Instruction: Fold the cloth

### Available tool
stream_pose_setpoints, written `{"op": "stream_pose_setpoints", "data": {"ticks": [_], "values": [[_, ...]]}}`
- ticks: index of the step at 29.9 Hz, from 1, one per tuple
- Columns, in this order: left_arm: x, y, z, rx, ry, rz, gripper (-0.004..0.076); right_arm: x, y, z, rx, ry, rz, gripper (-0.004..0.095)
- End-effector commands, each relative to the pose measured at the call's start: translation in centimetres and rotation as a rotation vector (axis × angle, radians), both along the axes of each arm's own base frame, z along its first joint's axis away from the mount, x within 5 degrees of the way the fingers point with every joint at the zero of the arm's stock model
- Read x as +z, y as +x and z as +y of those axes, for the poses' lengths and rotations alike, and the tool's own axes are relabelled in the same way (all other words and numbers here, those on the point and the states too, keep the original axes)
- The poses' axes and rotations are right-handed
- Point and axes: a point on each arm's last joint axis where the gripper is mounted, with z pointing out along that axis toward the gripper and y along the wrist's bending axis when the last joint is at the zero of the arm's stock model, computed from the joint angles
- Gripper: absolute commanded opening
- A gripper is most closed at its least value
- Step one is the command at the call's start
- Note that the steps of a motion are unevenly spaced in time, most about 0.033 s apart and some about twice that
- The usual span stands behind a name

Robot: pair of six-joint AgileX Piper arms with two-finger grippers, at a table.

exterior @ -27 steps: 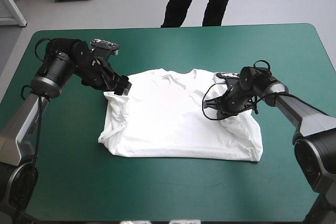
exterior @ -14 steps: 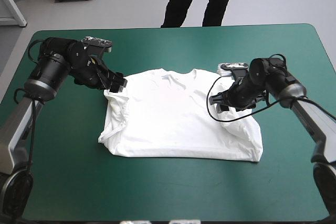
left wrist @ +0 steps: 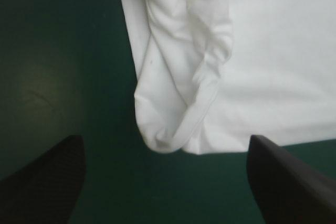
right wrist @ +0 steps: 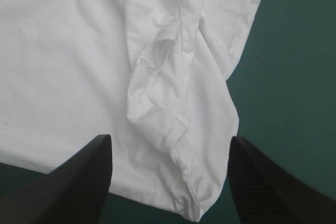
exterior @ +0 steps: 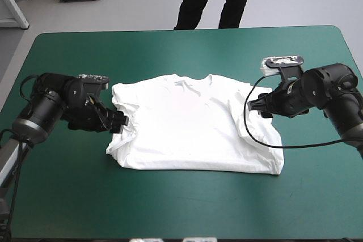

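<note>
The white T-shirt [exterior: 190,126] lies spread on the teal-green cover, collar toward the far edge, both sleeves folded inward over the body. My left gripper [exterior: 116,124] sits open just off the shirt's left side; its wrist view shows the folded left sleeve [left wrist: 181,72] ahead of the fingers, nothing between them. My right gripper [exterior: 256,105] hovers open at the shirt's right side. Ahead of it the folded right sleeve [right wrist: 173,103] lies rumpled on the shirt body, and the fingers [right wrist: 71,184] stand wide apart.
Bare teal-green cover [exterior: 187,202] stretches along the near side and beyond the collar toward the far edge. The right arm's black cable loops over the shirt's right edge.
Both grippers have let go of the sleeves and drawn back outward, the left toward the table's left and nearer, the right toward the right edge. The sleeves now rest folded on the shirt.
</note>
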Motion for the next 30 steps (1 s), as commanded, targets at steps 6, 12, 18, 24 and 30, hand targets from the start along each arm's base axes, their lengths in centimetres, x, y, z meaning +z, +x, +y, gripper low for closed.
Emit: {"op": "stream_pose_setpoints", "data": {"ticks": [6,12,18,24,30], "values": [[-3.7,-1.6,0.3,0.07,-0.036,0.011,0.0601,2.1,-1.4,-0.5,-0.002,0.006,-0.058,0.0524],[-6.3,-2.0,0.4,0.077,-0.039,0.005,0.0601,2.1,-1.3,-0.5,-0.002,0.008,-0.064,0.0513],[-7.9,-1.5,0.3,0.081,-0.043,-0.024,0.0592,2.1,-1.3,-0.5,-0.002,0.01,-0.063,0.0513],[-10.4,-0.4,0.0,0.083,-0.014,0.069,0.0452,2.1,-1.4,-0.5,-0.002,0.009,-0.061,0.0513],[-11.6,-0.4,0.0,0.084,0.001,0.114,0.0277,2.0,-1.5,-0.5,-0.001,0.004,-0.043,0.0513]]}}
